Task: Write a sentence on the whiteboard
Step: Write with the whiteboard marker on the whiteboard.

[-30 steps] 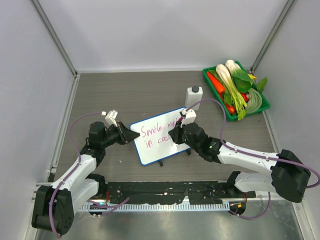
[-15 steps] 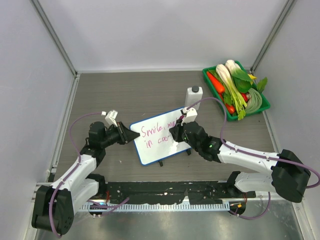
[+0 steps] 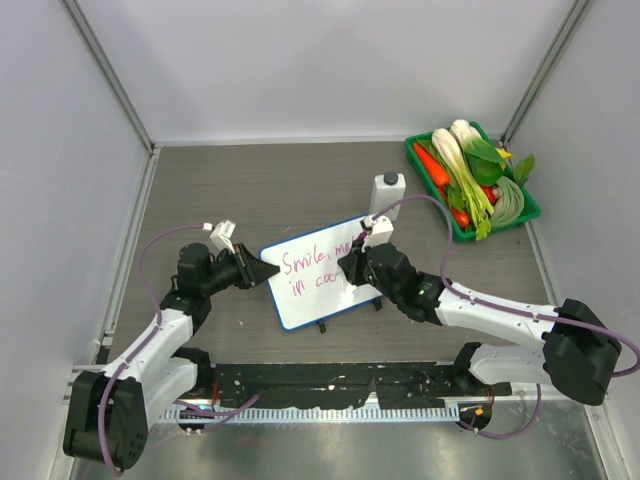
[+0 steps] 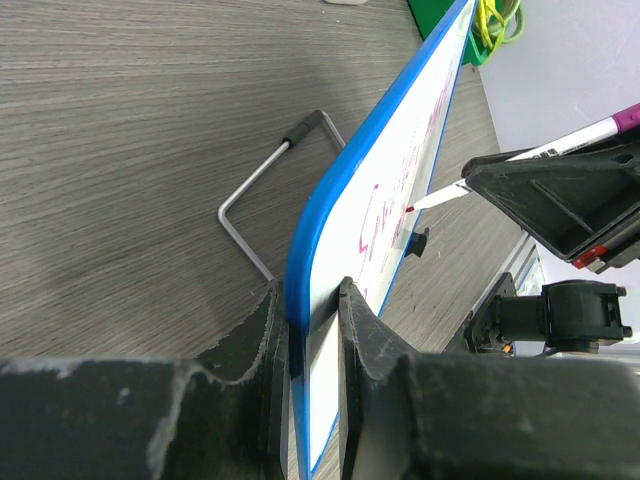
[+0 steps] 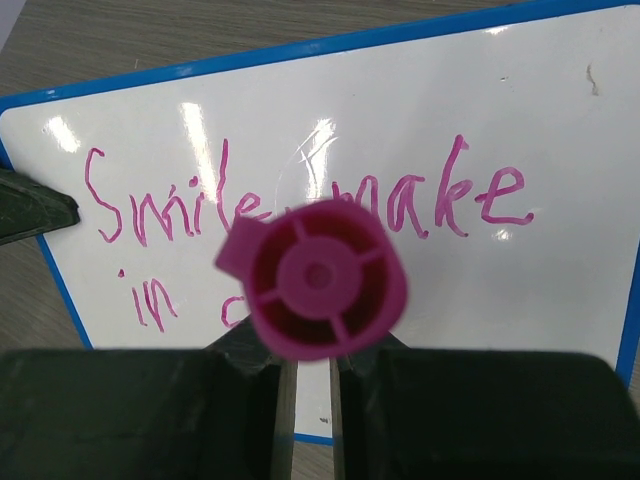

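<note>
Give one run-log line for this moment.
left fingers: clamped on whiteboard edge | right fingers: gripping marker, tip at board | sentence: second line begun

A: What do we see around us?
B: We see plain white walls (image 3: 330, 60) on three sides; metal posts (image 3: 108, 75) in the corners; a grey wood-grain table (image 3: 280, 180) under even light.

Left arm (image 3: 160, 335) lies low over the table, stretched forward and to the right; left pincer (image 3: 264, 272) is clamped across the left edge of the whiteboard (image 3: 318, 300). Right arm (image 3: 490, 310) reaches leftward with the elbow low. Right pincer (image 3: 352, 270) is closed tight on a marker (image 5: 325, 280), wrist angled toward the board's face.
</note>
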`<action>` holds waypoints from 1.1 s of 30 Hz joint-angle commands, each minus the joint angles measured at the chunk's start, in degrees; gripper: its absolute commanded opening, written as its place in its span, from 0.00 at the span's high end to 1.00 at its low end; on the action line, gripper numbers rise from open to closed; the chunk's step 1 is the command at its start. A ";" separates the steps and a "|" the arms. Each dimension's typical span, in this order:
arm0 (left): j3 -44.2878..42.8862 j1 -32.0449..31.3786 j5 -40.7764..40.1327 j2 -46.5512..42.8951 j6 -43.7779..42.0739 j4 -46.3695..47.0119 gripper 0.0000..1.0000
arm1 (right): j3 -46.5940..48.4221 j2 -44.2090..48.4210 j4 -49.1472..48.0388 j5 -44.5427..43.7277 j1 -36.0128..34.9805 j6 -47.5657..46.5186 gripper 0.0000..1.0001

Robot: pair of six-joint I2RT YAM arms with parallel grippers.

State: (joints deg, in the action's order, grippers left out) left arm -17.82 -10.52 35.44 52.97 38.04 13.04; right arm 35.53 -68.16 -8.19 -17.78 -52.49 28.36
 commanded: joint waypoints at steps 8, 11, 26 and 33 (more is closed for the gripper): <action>0.86 1.03 -9.25 0.73 -6.67 -2.23 1.00 | -1.16 1.10 -0.16 0.38 0.19 0.12 0.99; 0.95 0.94 -9.42 0.47 -6.67 -2.32 1.00 | -1.43 1.36 -0.16 0.38 0.19 0.12 0.99; 0.86 1.03 -9.51 0.47 -6.66 -2.40 1.00 | 0.77 5.58 -0.60 0.12 0.28 0.29 0.99; 0.86 1.03 -9.51 0.47 -6.58 -2.32 1.00 | 1.73 5.67 -1.39 -0.68 1.25 -0.06 0.99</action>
State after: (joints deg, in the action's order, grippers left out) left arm -17.82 -10.52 35.46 52.97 38.04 13.04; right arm 34.26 -63.13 -7.66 -16.97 -51.92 28.62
